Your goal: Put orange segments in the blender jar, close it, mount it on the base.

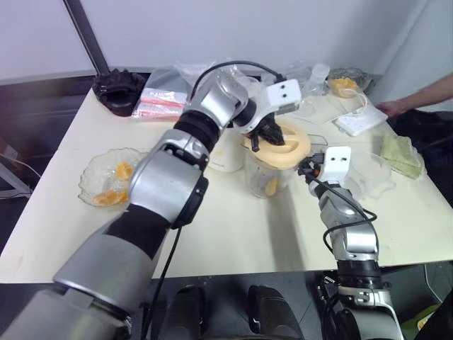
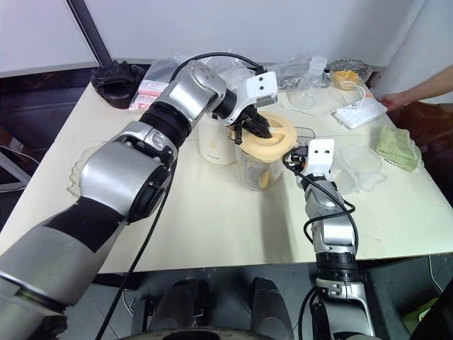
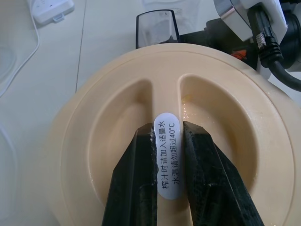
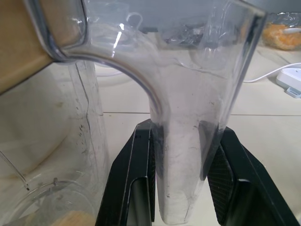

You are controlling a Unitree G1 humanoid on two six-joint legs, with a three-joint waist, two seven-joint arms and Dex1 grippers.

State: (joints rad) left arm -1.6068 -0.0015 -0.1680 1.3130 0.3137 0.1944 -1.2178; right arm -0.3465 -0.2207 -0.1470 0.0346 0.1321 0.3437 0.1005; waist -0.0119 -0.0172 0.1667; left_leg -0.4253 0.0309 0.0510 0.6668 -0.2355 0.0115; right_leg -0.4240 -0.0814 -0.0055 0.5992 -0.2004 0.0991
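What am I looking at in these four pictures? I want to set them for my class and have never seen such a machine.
It is a humanoid robot with two arms, each ending in a gripper of two black fingers. The two wide pictures come from cameras on its head, looking down over a cream table. The two close pictures come from cameras on its wrists.

The left gripper is shut on the ridge of the peach-cream lid, which sits on top of the blender jar. The right gripper clamps the jar's clear handle.

Also on the table: a crinkled clear bowl with orange segments, the cream-white base behind the jar, and a green cloth.
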